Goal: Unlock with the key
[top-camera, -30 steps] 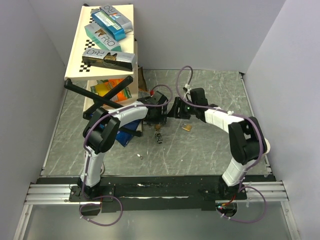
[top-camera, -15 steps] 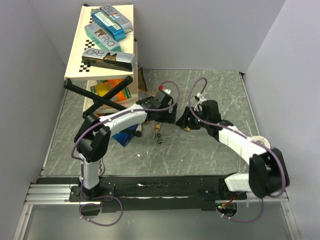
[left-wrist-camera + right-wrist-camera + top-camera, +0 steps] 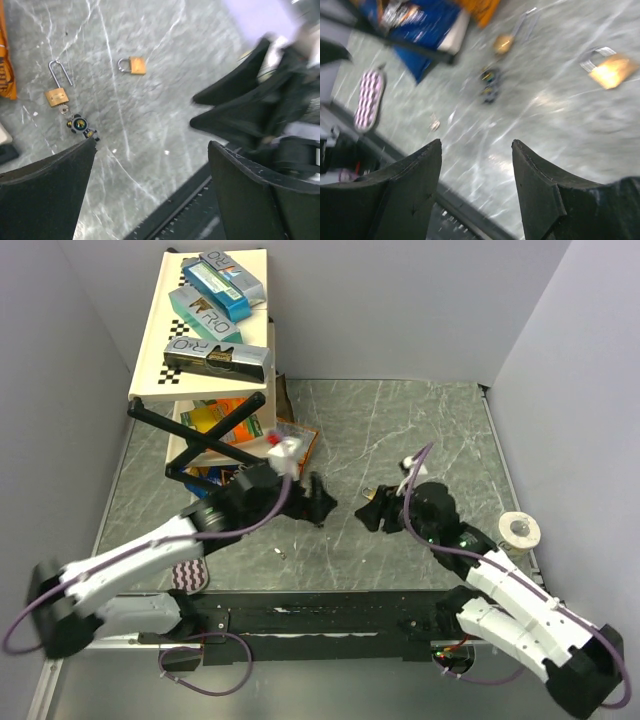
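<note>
Though the left hand [image 3: 151, 145] and right hand [image 3: 476, 142] both gape wide and empty, the key [image 3: 80, 125] sits in the keyhole of a brass padlock on the grey marbled surface [image 3: 165, 90].

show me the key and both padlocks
key [image 3: 80, 125]: left wrist view, on its small silver head
long-shackle padlock [image 3: 56, 96]: left wrist view, on its brass body
short-shackle padlock [image 3: 138, 65]: left wrist view, on its brass body

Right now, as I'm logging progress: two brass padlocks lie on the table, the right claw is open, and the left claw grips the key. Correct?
No: the left claw is open and empty. The left wrist view shows the key sitting in the keyhole of one padlock. The rest holds: another padlock lies nearby, right claw open.
</note>
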{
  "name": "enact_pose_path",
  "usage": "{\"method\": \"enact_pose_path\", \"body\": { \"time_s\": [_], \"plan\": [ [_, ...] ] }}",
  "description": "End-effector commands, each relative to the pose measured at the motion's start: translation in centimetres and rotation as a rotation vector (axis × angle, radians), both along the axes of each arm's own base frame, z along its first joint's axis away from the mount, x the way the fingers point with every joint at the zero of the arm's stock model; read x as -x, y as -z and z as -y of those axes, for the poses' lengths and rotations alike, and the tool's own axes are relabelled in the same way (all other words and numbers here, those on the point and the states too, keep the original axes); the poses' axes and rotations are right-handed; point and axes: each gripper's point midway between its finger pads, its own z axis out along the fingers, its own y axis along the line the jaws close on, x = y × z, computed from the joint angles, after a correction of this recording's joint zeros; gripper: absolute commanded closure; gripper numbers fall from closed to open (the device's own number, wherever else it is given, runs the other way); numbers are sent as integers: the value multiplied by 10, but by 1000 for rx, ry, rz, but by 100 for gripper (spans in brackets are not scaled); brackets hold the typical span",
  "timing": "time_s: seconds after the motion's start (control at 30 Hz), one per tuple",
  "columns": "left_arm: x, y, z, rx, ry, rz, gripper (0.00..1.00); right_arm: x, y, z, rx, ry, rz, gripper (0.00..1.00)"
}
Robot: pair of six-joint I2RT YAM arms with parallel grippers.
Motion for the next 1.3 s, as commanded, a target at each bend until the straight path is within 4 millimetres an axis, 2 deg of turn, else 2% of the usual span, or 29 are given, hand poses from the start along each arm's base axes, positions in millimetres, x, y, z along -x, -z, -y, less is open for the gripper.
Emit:
{"method": "enact_pose_path", "body": {
  "time_s": [0.0, 0.03, 0.07, 0.1, 0.13, 0.17, 0.2, 0.27, 0.4, 0.47, 0.57, 0.63, 0.73, 0.83, 1.1, 1.23, 1.27],
  "plan": [
    [24, -4, -31, 117, -25, -21, 4, 21, 7, -27, 23, -2, -32, 36],
    [25, 19, -44, 87, -57, -65, 4, 26, 7, -37, 30, -25, -33, 37],
    [27, 17, -54, 114, -80, -74, 4, 33, 16, -52, 67, -55, -39, 37],
    [29, 30, -62, 123, -107, -121, 4, 36, 12, -64, 70, -73, -38, 37],
    [24, 31, -71, 145, -133, -136, 4, 37, 14, -72, 87, -79, -42, 38],
    [26, 25, -77, 180, -138, -126, 4, 37, 28, -81, 139, -82, -67, 38],
    [26, 27, -82, 186, -151, -130, 4, 43, 19, -99, 127, -111, -64, 38],
    [28, 27, -97, 174, -185, -119, 4, 45, 25, -123, 158, -126, -89, 38],
    [34, 47, -123, 118, -285, -171, 4, 59, 43, -165, 128, -179, -205, 46],
    [36, 57, -139, 76, -353, -197, 4, 63, 58, -182, 130, -205, -260, 51],
    [37, 49, -143, 72, -353, -184, 4, 67, 73, -199, 130, -215, -326, 54],
    [39, 40, -141, 88, -341, -176, 4, 68, 80, -204, 134, -204, -357, 55],
    [38, 37, -148, 71, -369, -171, 4, 68, 91, -211, 129, -187, -404, 55],
    [37, 38, -150, 36, -366, -170, 4, 70, 104, -214, 146, -173, -450, 56],
    [36, 49, -141, -10, -322, -193, 4, 66, 115, -220, 172, -115, -500, 57],
    [34, 48, -141, -15, -317, -178, 4, 61, 123, -223, 223, -87, -519, 59],
    [34, 47, -141, -16, -317, -173, 4, 61, 126, -218, 250, -73, -526, 59]
  ]
}}
